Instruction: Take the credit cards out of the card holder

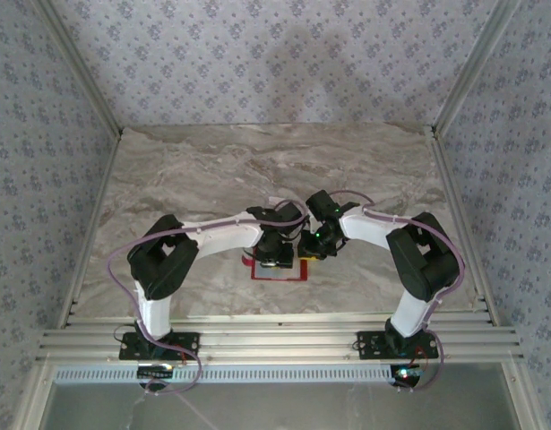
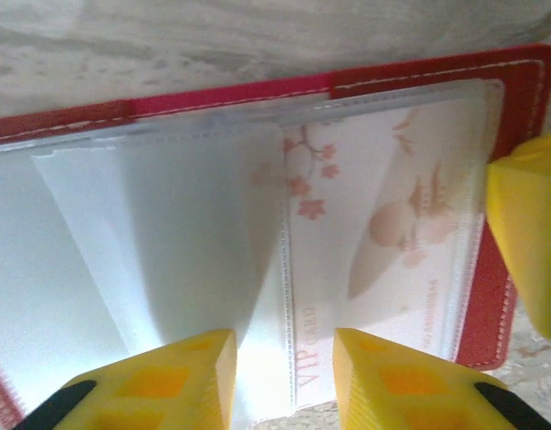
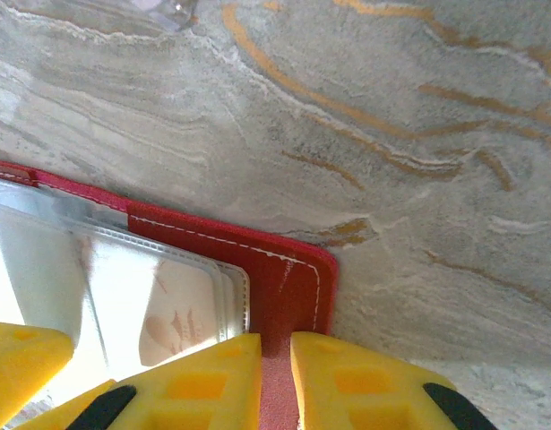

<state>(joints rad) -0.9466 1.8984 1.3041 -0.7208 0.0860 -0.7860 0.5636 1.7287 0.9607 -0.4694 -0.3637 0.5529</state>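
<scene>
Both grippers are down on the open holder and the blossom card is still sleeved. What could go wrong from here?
1. The left gripper straddles the clear sleeve edge; closing may pinch plastic rather than the pale card and lift the whole card holder.
2. The right gripper stands over only the holder's red corner border, so the holder could slide or fold.
3. The two grippers' yellow fingers sit close together; they might collide.

Red card holder (image 3: 284,278) — white stitching, pale card (image 2: 383,215) with pink blossoms, grey-veined marble table (image 3: 391,107)
</scene>
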